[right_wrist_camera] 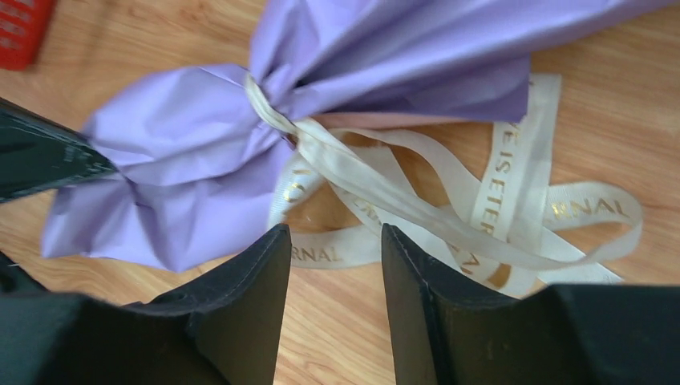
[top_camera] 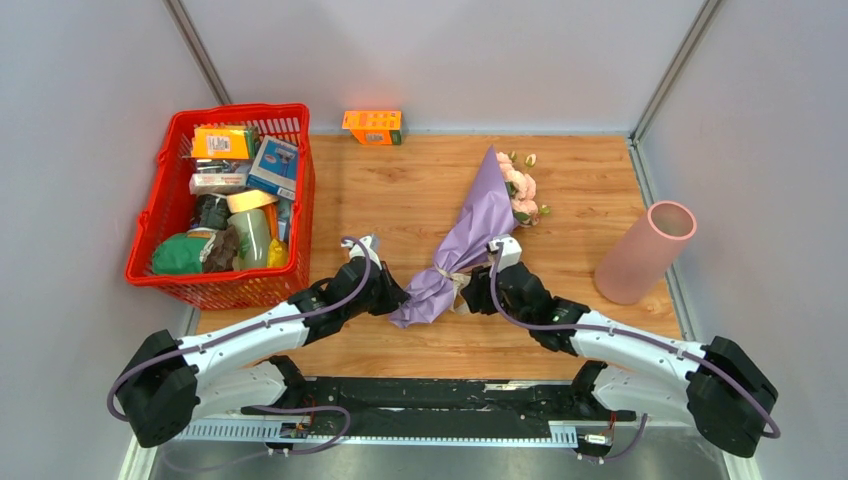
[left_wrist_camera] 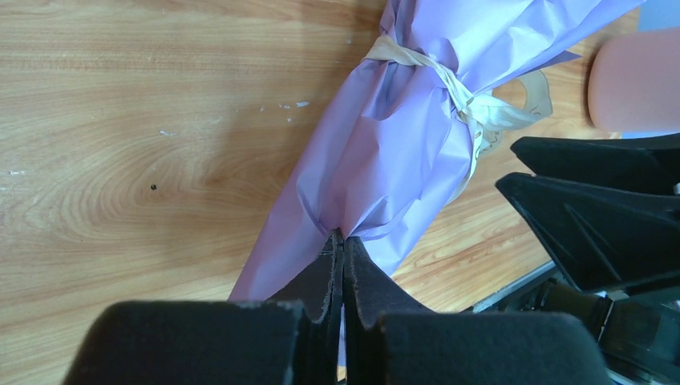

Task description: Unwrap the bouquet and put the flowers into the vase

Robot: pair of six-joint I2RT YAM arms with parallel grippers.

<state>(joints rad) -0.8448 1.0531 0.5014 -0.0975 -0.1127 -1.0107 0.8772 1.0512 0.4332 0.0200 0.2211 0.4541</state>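
The bouquet [top_camera: 470, 235] lies flat on the table [top_camera: 400, 190], blooms pointing away from the arms and stem end toward them. Its lilac paper [left_wrist_camera: 385, 152] is closed around the stems and the cream ribbon [right_wrist_camera: 481, 208] is knotted at the waist, its printed tails looped loosely on the wood beside the knot. So, by my reading, nothing is unwrapped yet: the knot has to come undone, the paper has to open, and every flower [top_camera: 520, 190] has yet to go into the vase [top_camera: 640, 255].

The left gripper [left_wrist_camera: 343, 241] is at the bouquet's stem end, jaws pressed tight together on a fold of paper. The right gripper [right_wrist_camera: 335, 237] sits just right of the knot, jaws parted about halfway and gripping nothing, with ribbon tails lying just ahead of its tips.

The vase is to the right of the bouquet, well apart and empty. A red basket [top_camera: 150, 230] of groceries is far to the left, and an orange box [top_camera: 372, 126] is beyond the bouquet, at the back edge.
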